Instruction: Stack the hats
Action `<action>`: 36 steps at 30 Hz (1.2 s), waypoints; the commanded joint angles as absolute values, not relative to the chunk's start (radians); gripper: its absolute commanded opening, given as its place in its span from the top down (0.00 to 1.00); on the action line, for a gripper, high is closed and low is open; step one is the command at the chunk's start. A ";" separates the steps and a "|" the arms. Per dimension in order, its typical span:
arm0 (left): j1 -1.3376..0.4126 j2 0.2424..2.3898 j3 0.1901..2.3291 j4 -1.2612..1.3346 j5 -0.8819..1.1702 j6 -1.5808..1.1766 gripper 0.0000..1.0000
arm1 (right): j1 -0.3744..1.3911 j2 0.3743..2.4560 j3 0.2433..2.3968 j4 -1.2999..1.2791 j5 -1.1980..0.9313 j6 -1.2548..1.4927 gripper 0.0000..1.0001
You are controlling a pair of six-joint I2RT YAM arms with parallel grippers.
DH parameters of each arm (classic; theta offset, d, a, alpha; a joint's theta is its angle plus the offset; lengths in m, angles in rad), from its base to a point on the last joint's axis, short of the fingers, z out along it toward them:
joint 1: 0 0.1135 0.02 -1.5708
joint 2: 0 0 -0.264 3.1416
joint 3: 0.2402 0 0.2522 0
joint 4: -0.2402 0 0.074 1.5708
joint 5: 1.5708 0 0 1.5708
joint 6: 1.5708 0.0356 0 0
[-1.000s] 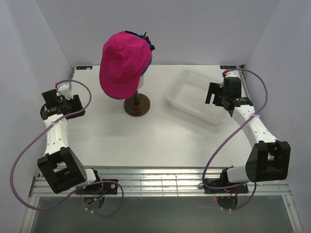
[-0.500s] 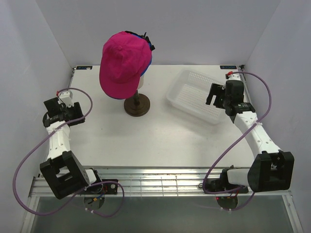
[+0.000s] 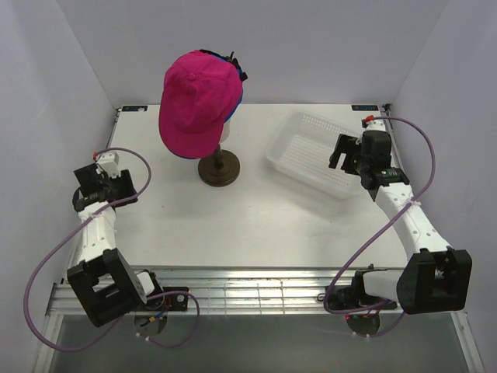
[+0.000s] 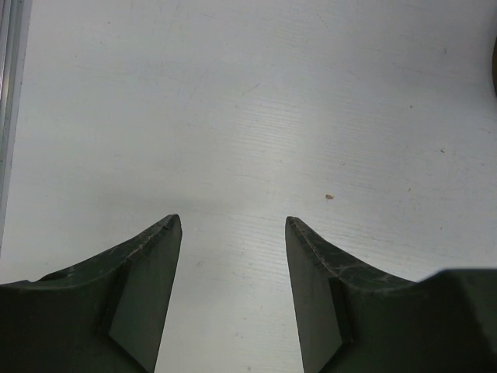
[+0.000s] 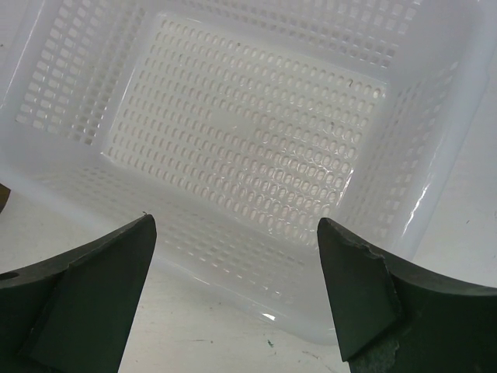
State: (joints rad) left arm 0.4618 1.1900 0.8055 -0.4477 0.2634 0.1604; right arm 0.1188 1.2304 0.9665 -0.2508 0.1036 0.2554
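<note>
A magenta hat (image 3: 198, 99) sits on top of the mannequin head at the back middle, brim hanging toward the front. A blue hat (image 3: 241, 84) shows only as a thin edge under its right side. My left gripper (image 3: 123, 186) (image 4: 233, 221) hovers open over bare table at the left, well away from the hats, with nothing between its fingers. My right gripper (image 3: 338, 151) (image 5: 237, 221) stands open at the near edge of the white basket (image 3: 311, 151) (image 5: 256, 148), which is empty, and it holds nothing.
The mannequin's dark round stand (image 3: 219, 170) rests on the white table (image 3: 233, 225), and its edge shows at the far right of the left wrist view. Walls close in on the left, back and right. Purple cables loop from both arms.
My left arm has drawn back toward the near-left side of the table. My right gripper has hardly moved at the basket. The hats have not moved.
</note>
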 commanded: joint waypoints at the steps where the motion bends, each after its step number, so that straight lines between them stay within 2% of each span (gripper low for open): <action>1: 0.466 1.141 0.788 -0.411 0.265 0.167 0.33 | 0.120 1.219 0.968 -0.209 0.095 0.268 0.11; 36: 0.495 1.081 0.744 -0.397 0.324 0.158 0.30 | 0.118 1.184 0.959 -0.192 0.083 0.270 0.11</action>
State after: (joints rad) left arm 0.4892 1.1160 0.7582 -0.4091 0.2981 0.1585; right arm 0.1188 1.2098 0.9569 -0.2287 0.0937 0.2596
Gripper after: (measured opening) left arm 0.696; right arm 0.897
